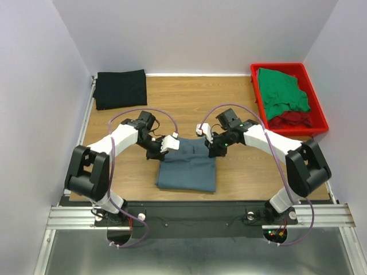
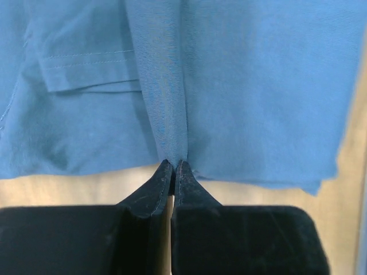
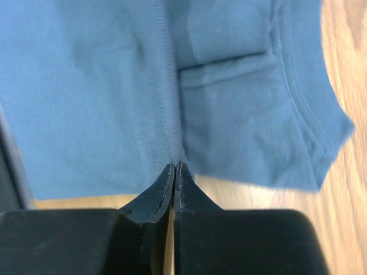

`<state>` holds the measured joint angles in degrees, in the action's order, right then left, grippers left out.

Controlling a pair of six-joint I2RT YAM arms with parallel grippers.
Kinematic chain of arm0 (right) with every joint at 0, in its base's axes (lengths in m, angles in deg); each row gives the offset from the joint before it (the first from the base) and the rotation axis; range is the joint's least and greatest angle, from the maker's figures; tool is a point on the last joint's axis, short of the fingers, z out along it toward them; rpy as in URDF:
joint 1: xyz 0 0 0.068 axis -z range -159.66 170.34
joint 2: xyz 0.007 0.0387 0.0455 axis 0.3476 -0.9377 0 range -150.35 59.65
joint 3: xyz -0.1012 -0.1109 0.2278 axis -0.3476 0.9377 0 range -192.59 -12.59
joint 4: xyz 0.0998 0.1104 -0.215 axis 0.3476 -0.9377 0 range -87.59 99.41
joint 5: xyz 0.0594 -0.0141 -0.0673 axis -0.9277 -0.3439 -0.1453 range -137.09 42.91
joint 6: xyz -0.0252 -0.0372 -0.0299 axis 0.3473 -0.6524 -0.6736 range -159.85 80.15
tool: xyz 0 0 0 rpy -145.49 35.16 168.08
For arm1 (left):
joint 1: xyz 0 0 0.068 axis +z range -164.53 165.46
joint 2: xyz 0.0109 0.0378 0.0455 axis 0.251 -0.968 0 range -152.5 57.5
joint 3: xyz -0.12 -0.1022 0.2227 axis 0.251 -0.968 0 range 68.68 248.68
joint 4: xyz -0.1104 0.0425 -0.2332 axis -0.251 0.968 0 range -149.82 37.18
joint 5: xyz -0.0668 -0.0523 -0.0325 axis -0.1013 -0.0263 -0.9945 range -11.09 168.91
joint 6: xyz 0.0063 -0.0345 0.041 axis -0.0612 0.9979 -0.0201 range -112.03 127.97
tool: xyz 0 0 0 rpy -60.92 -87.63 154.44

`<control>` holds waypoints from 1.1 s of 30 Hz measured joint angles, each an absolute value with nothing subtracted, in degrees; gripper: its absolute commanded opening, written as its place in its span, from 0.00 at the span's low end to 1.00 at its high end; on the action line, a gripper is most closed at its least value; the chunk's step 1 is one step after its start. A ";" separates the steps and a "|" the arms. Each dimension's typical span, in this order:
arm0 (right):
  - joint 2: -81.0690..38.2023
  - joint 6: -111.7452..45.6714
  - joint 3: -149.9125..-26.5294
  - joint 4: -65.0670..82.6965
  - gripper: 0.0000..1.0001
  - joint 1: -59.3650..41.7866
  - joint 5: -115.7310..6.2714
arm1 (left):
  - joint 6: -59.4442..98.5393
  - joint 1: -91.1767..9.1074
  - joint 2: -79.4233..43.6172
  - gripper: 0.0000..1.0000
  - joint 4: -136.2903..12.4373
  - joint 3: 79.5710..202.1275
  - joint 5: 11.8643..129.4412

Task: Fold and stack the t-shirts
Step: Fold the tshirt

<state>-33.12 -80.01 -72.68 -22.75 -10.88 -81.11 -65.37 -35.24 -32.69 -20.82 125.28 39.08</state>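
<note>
The slate blue-grey t-shirt (image 1: 187,169) is lying partly folded in the middle of the wooden table (image 1: 229,97), towards its near edge, between the two arms. A ridge across its middle is being pinched at both ends. The left gripper (image 1: 170,146) is biting the left end of that ridge. In the left wrist view its fingers (image 2: 157,186) are pressing together on a narrow ridge of the blue cloth (image 2: 258,86), which is running straight away from the tips, with a hemmed sleeve lying to one side. The right gripper (image 1: 209,148) is doing the same at the right end. In the right wrist view its fingers (image 3: 192,192) are closing on the cloth (image 3: 86,97) just beside the ribbed collar.

The black t-shirt (image 1: 120,89) is lying folded at the far-left corner, well apart from both claws. The green t-shirt (image 1: 281,91) is sitting bunched in the red tray (image 1: 318,109) at the far right, with the dark red t-shirt (image 1: 292,118) showing beneath its near side.
</note>
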 measured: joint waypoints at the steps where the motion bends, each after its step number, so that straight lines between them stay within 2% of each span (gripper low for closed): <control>1: -31.86 -78.90 -72.46 -23.21 0.14 -10.88 -81.11 | -65.33 -35.64 -31.16 0.25 -20.12 124.71 39.08; 2: -31.14 -77.78 -72.46 -23.41 0.33 -10.86 -81.02 | -65.07 -35.77 -29.74 0.34 -19.25 124.45 39.10; 3: -29.69 -76.12 -72.62 -23.32 0.51 -10.86 -80.87 | -64.78 -35.75 -28.80 0.38 -19.07 124.45 39.12; 4: -29.28 -74.83 -72.90 -23.56 0.54 -10.80 -80.61 | -64.65 -35.68 -27.88 0.47 -18.81 124.54 39.32; 5: -28.91 -73.41 -74.10 -23.85 0.55 -10.49 -80.28 | -64.70 -35.68 -27.12 0.56 -18.63 124.64 39.36; 6: -29.08 -72.39 -75.31 -24.02 0.56 -10.08 -80.28 | -64.61 -35.66 -26.44 0.62 -18.17 124.89 39.54; 8: -30.55 -70.31 -79.04 -24.63 0.56 -8.74 -80.74 | -64.48 -35.53 -25.32 0.67 -17.28 126.07 39.50; 14: -43.88 -63.38 -95.33 -22.64 0.55 -4.09 -86.01 | -63.01 -38.11 -25.17 0.65 -17.61 132.88 38.40; 19: -55.75 -57.83 -103.68 -22.58 0.57 -4.17 -92.39 | -59.54 -42.39 -29.91 0.62 -21.17 137.10 36.41; 25: -62.72 -53.59 -105.40 -22.75 0.64 -4.66 -96.74 | -56.37 -46.00 -37.32 0.61 -25.41 137.41 36.09; 33: -64.90 -52.50 -105.40 -22.69 0.61 -6.05 -97.98 | -54.49 -47.68 -42.98 0.57 -28.05 137.41 36.02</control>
<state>-64.90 -52.50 -105.40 -22.69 -6.05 -97.98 -54.49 -47.68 -42.98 -28.05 137.41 36.02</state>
